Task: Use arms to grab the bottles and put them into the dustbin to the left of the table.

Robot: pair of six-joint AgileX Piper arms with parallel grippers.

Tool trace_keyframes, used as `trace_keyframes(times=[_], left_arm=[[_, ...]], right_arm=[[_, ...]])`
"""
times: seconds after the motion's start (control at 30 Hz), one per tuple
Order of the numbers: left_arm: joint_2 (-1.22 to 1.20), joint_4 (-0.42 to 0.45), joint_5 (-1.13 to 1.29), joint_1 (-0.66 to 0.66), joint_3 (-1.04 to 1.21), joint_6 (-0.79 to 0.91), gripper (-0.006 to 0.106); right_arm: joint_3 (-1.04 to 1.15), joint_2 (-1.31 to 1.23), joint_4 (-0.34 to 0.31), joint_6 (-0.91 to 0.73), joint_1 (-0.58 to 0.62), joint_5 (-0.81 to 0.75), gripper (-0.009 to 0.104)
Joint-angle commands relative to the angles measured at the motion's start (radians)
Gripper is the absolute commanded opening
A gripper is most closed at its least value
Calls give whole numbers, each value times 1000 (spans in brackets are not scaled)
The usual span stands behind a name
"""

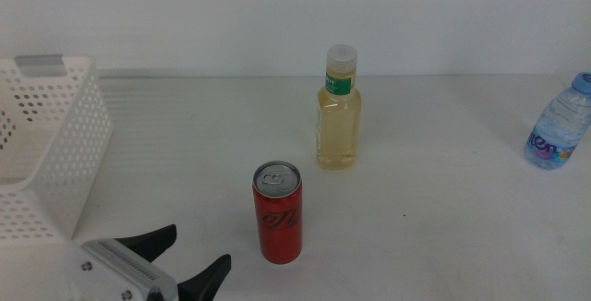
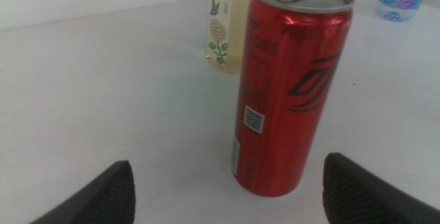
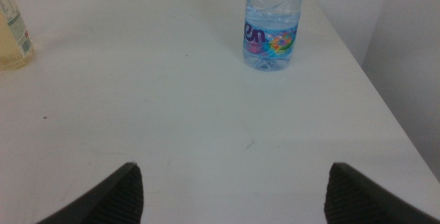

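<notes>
L gripper (image 1: 189,257) sits at the bottom edge of the middle view, just left of the red can (image 1: 277,212), jaws spread wide w/ nothing between them, no contact w/ the can. L wrist view confirms: both jaw tips apart at the frame corners, can (image 2: 289,86) upright on the table (image 2: 103,93) ahead of the gap, silver top and pull tab visible, not gripped. Yellow bottle (image 1: 339,109) stands upright behind the can and a bit to its right, near mid-table, green label at the neck, pale cap on; the two are apart, not touching. Its lower part also shows in L wrist view behind the can (image 2: 225,25). Small blue-capped water bottle (image 1: 559,122) is far right, partly cut by the frame edge, well apart from the other two (appears tilted in the middle view, prob. lens/angle; can't tell). R gripper (image 3: 234,196) doesn't show in the middle view; R wrist view has its jaws wide open and empty, facing the water bottle (image 3: 273,25), which stands on the table near the right edge, w/ clear table between jaws and bottle. White perforated dustbin (image 1: 78,144) sits at the left side of the table, grey handle strip on the rim; can't see any bottle inside it
</notes>
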Motion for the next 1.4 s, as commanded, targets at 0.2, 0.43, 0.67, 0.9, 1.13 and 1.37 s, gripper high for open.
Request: trace_keyframes(times=[0.2, 0.43, 0.67, 0.9, 1.13, 1.37], left_arm=[[-6, 58, -131, -3, -48, -14, 90], [59, 64, -128, -3, -118, -14, 90], [118, 74, -124, -3, -193, -18, 90], [203, 123, -138, -3, -244, -44, 90], [268, 161, -178, -3, -308, -60, 90], [322, 180, -164, -3, -377, -70, 90]], right_arm=[[-8, -27, -14, -13, 0, -50, 79], [-8, -27, -14, -13, 0, -50, 79], [-8, -27, -14, -13, 0, -50, 79], [-8, -27, -14, -13, 0, -50, 79], [-8, -27, -14, -13, 0, -50, 79], [-8, -27, -14, -13, 0, -50, 79]])
